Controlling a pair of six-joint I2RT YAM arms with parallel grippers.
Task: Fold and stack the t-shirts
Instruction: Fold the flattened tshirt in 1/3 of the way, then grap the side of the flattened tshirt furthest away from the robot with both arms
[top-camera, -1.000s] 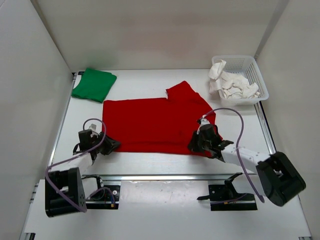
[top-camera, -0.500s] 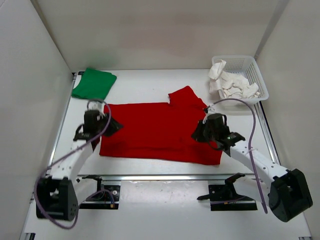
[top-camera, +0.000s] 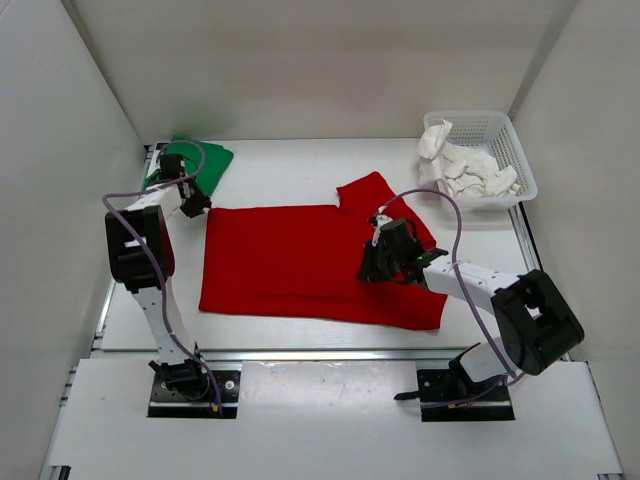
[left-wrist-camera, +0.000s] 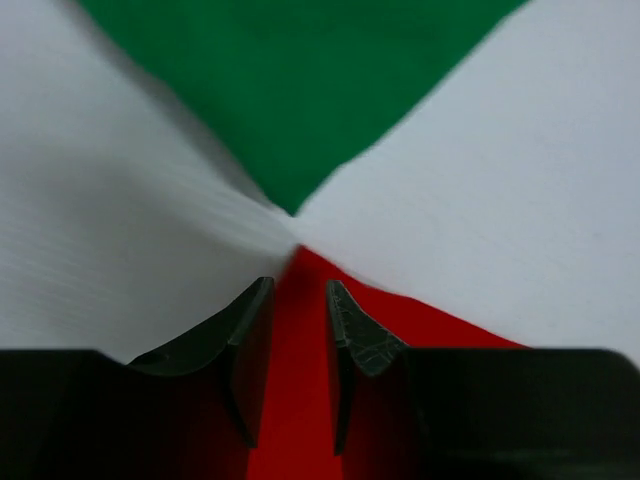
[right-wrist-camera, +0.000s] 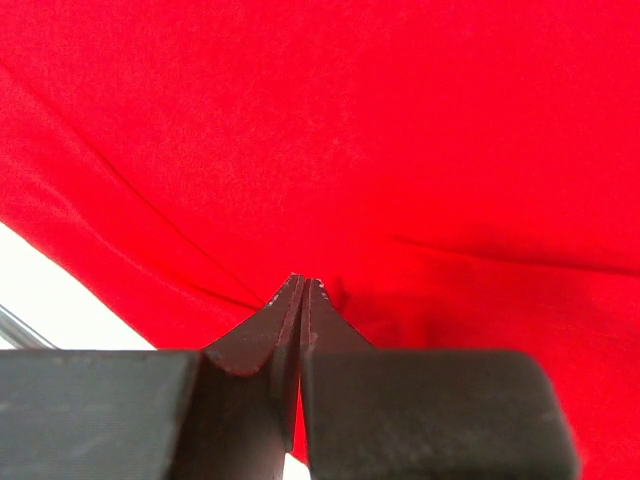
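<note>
Top view: we're on the folding step for the red t-shirt (top-camera: 290, 260). It lies spread flat mid-table, one sleeve poking toward the far right. The green t-shirt (top-camera: 215, 158) sits already folded in the far-left corner. The white t-shirt (top-camera: 470, 172) is crumpled in the basket (top-camera: 522, 165), not yet touched. The left gripper (top-camera: 192, 200) hangs at the red shirt's far-left corner, just beside the green one. The right gripper (top-camera: 376, 264) is down on the cloth's right half.

Left wrist: fingers stand a bit apart, with the red corner running between or under them to a point, green cloth just ahead. Can't tell if they're actually biting anything.

Right wrist: fingers are pressed together, tips on the red cloth, creases running in toward them. Might be a pinch of fabric, can't say for sure.

My guess is the next move needs a solid grab on both ends, then an even carry-over so the fold lands square and clear of the green shirt.
</note>
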